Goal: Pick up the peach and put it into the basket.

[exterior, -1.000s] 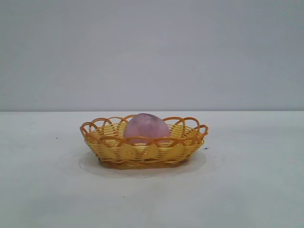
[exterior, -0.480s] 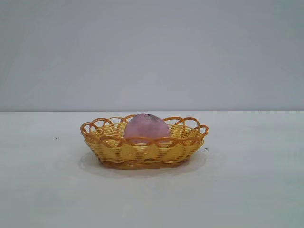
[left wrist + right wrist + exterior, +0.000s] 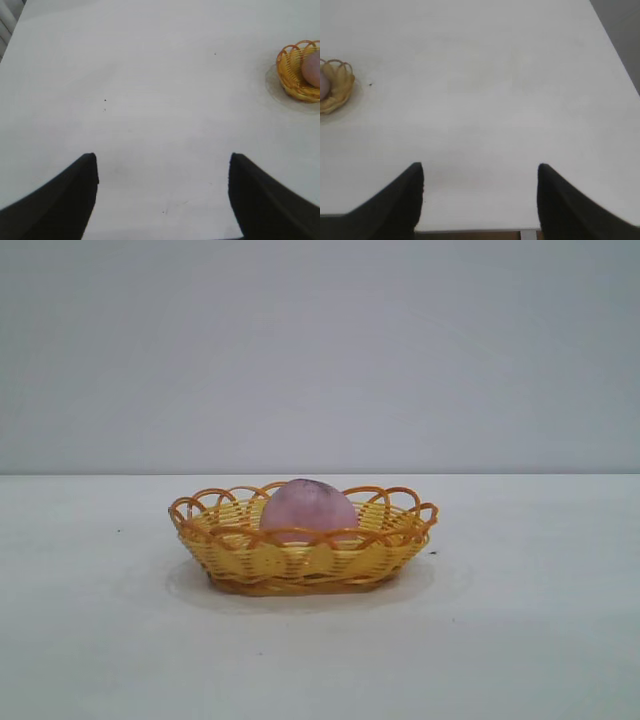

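The pinkish-purple peach (image 3: 308, 506) lies inside the yellow wicker basket (image 3: 300, 562) with its orange looped rim, in the middle of the white table. Neither arm shows in the exterior view. In the left wrist view the basket (image 3: 292, 75) and the peach (image 3: 312, 68) sit far off at the frame's edge, and my left gripper (image 3: 162, 162) is open over bare table. In the right wrist view the basket (image 3: 340, 90) and a sliver of the peach (image 3: 323, 86) are also far off. My right gripper (image 3: 480, 170) is open near the table's edge, holding nothing.
The white table (image 3: 520, 640) spreads out flat on all sides of the basket. A plain grey wall (image 3: 320, 350) stands behind. The table's edge (image 3: 470, 232) shows right below the right gripper, and its side edge (image 3: 615, 50) runs past.
The peach and basket have not moved. The shadow on the table around the basket has not shifted either.
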`<action>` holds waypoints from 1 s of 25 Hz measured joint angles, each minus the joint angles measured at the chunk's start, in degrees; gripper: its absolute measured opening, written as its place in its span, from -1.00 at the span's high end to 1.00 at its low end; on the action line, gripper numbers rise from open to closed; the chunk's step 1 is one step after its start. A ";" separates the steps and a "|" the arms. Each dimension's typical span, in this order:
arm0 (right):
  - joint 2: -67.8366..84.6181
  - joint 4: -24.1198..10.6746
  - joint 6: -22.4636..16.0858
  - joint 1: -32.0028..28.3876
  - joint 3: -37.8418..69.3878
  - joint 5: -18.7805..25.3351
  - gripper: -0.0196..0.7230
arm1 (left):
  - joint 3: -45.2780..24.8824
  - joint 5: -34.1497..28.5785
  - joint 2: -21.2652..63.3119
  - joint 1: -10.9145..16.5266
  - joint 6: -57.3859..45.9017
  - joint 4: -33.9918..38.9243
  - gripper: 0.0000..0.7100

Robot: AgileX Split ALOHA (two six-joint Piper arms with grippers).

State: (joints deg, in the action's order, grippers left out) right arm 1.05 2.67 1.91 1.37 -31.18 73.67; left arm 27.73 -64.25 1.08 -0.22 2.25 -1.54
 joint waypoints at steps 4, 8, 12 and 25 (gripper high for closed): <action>0.00 0.46 0.00 0.00 0.74 -2.34 -0.26 | 0.00 0.00 0.00 0.00 0.00 0.00 -0.36; 0.00 0.46 0.00 0.00 1.65 -5.16 -0.26 | 0.00 0.00 0.00 0.00 0.00 0.00 -0.36; 0.00 0.46 0.05 0.00 3.03 -7.63 -0.26 | 0.00 0.00 0.00 0.00 0.00 0.00 -0.36; 0.00 0.60 0.17 1.93 3.16 -8.00 -0.26 | 0.00 0.00 0.00 0.00 0.00 0.00 -0.36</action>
State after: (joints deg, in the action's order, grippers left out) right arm 1.05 3.27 2.08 3.30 -28.02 65.68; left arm 27.73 -64.25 1.08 -0.22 2.25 -1.54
